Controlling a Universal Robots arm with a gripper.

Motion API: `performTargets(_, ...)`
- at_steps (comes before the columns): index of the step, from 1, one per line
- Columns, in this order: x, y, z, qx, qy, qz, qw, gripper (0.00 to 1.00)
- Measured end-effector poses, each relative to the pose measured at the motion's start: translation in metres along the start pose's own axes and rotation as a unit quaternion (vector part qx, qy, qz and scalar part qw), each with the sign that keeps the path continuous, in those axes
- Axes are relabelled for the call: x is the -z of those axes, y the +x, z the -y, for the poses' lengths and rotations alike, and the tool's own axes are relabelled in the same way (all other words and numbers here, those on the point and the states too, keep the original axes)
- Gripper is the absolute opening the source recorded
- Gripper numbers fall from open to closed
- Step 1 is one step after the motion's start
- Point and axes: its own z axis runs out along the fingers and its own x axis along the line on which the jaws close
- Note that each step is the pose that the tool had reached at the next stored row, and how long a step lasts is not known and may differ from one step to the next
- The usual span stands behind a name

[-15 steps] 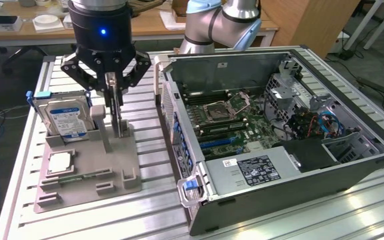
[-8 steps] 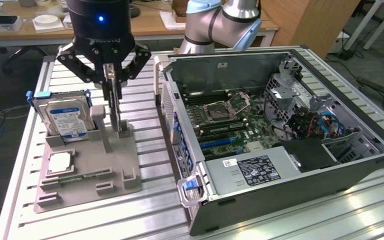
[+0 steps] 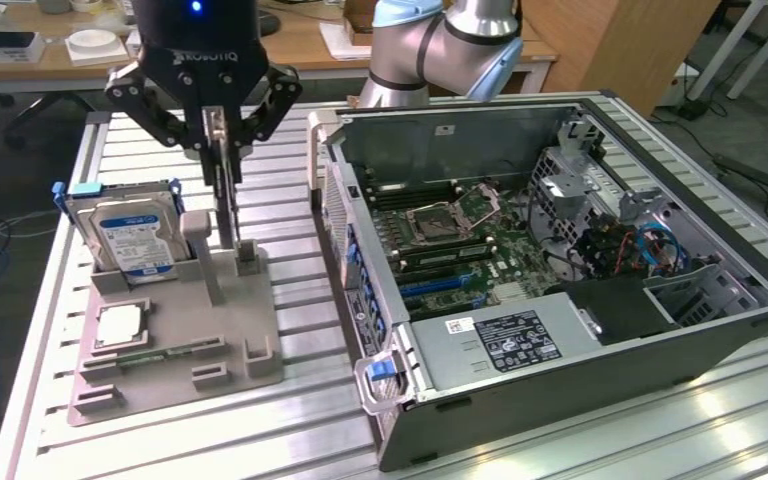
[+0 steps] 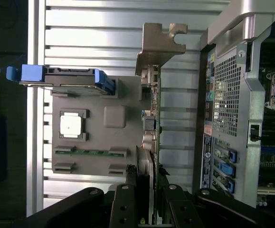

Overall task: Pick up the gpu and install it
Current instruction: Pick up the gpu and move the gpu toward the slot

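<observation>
The gpu (image 3: 229, 195) stands on edge as a thin dark card, its lower end at the slotted post of the grey holder (image 3: 217, 320); whether it has left the slot I cannot tell. My gripper (image 3: 224, 140) hangs straight above it, fingers shut on the card's upper edge. In the wrist view the gpu (image 4: 154, 114) runs edge-on away from my gripper (image 4: 146, 184), ending in its silver bracket (image 4: 158, 42). The open computer case (image 3: 558, 270) lies to the exterior view's right, motherboard (image 3: 471, 235) exposed.
On the holder a hard drive (image 3: 128, 235) with a blue-white label stands upright beside the card, with a square chip (image 3: 117, 325) and a green memory stick (image 3: 157, 355) nearer the front. The ribbed metal table (image 3: 291, 400) carries everything. Desks stand behind.
</observation>
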Motion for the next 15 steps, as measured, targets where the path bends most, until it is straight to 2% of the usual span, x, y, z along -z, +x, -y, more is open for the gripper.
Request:
performTargets(4,0.0061,0.0002,-0.0001,0.000,0.0000,0.0003,1.0000,0.26)
performTargets(9,0.0063,0.0001,-0.0002,0.000,0.0000,0.0008,1.0000,0.26)
performTargets(15,0.0065,-0.0058,0.0000,0.000,0.0000,0.0008,1.0000,0.26)
